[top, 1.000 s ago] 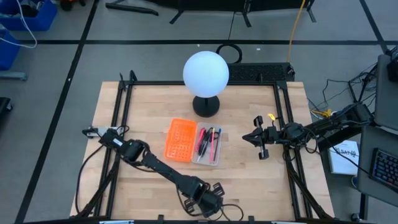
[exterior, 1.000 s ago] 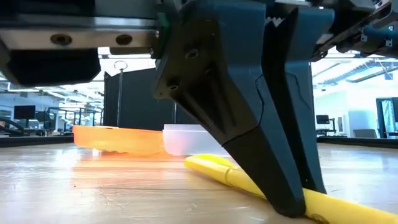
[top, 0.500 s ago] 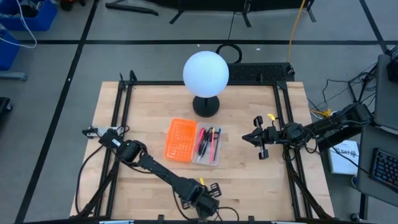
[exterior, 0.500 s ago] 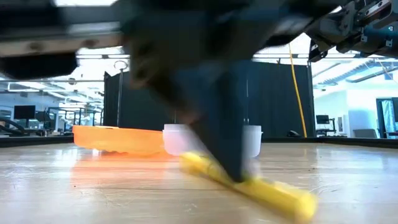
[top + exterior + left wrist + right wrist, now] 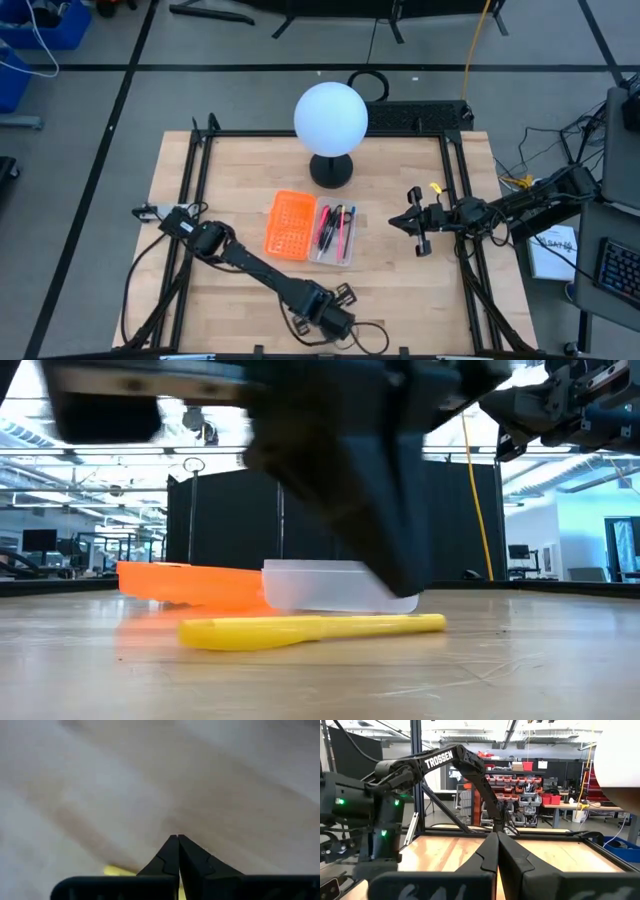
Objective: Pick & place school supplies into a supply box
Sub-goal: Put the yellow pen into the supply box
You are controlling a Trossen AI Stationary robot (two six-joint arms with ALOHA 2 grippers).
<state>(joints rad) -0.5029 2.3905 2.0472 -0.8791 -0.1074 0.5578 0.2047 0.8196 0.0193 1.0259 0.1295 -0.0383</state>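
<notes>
A yellow pen [image 5: 300, 629], tilted a moment ago, now lies flat on the tabletop [image 5: 500, 680] before the supply box [image 5: 330, 588]. The left gripper [image 5: 178, 840] has lifted off it, fingers together, holding nothing. The right gripper [image 5: 497, 836] waits closed, well right of the box.

Left arm stretched low along the near edge of the tabletop, left pincer [image 5: 340, 296] closed, fingertips [image 5: 178, 840] pressed together. Right arm parked at the right side, raised, right pincer [image 5: 415, 222] closed, pointing toward the centre.
</notes>
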